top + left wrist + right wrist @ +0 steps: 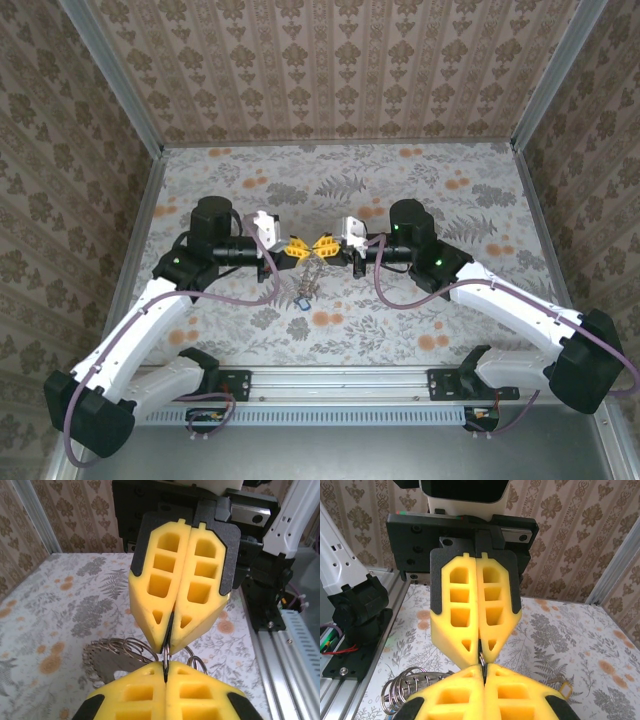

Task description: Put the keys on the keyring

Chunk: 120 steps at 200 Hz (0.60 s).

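Downward, keyring point(311, 274) from meeting fingers point(296, 247)

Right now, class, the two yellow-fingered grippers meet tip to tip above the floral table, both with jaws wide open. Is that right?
The left gripper and right gripper do meet tip to tip above the floral table, but both are shut, pinching a thin silver metal ring; the left wrist view shows it.
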Each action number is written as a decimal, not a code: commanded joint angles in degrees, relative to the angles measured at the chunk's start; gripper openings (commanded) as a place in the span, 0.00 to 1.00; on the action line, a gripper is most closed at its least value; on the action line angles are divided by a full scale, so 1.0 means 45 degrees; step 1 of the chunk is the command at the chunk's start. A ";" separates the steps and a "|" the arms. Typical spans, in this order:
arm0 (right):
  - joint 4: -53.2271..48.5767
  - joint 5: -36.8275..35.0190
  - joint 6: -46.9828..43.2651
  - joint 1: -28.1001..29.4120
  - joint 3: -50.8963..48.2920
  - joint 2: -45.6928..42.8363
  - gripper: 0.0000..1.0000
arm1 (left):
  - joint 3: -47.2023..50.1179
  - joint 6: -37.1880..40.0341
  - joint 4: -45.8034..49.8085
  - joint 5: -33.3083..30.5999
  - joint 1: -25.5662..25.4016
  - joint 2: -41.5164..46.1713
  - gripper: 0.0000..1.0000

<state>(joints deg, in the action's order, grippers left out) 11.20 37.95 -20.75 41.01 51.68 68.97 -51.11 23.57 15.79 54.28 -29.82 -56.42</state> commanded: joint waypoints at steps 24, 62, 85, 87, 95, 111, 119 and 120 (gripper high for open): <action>0.0063 0.0457 -0.0610 0.0155 0.0195 -0.0118 0.00 | -0.0017 -0.0471 -0.0469 -0.0819 -0.0012 0.0152 0.00; -0.2771 -0.0336 -0.2566 0.0162 0.0336 -0.0613 0.22 | 0.0147 0.0402 -0.0256 -0.1530 -0.0144 0.0868 0.00; -0.3730 -0.0663 -0.3090 0.0152 0.0567 -0.0804 0.29 | -0.0019 0.1410 0.0679 -0.1856 -0.0407 0.1032 0.00; -0.3766 -0.0701 -0.3114 0.0151 0.0562 -0.0807 0.29 | -0.0016 0.1448 0.0702 -0.1899 -0.0429 0.1068 0.00; -0.3835 -0.0760 -0.3165 0.0148 0.0602 -0.0815 0.30 | -0.0011 0.1506 0.0711 -0.2136 -0.0514 0.1145 0.00; -0.3667 -0.0906 -0.3028 0.0178 0.0679 -0.0710 0.33 | -0.0008 0.1802 0.0911 -0.2344 -0.0616 0.1268 0.00; -0.3491 -0.1009 -0.2943 0.0199 0.0703 -0.0623 0.34 | -0.0055 0.1985 0.1152 -0.2479 -0.0657 0.1232 0.00; -0.3449 -0.1021 -0.2925 0.0210 0.0703 -0.0612 0.34 | -0.0071 0.2026 0.1195 -0.2485 -0.0667 0.1221 0.00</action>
<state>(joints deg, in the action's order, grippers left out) -2.83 35.11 -32.49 41.52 52.84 66.63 -50.22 28.32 18.59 45.28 -32.12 -52.31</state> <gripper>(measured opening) 0.326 0.046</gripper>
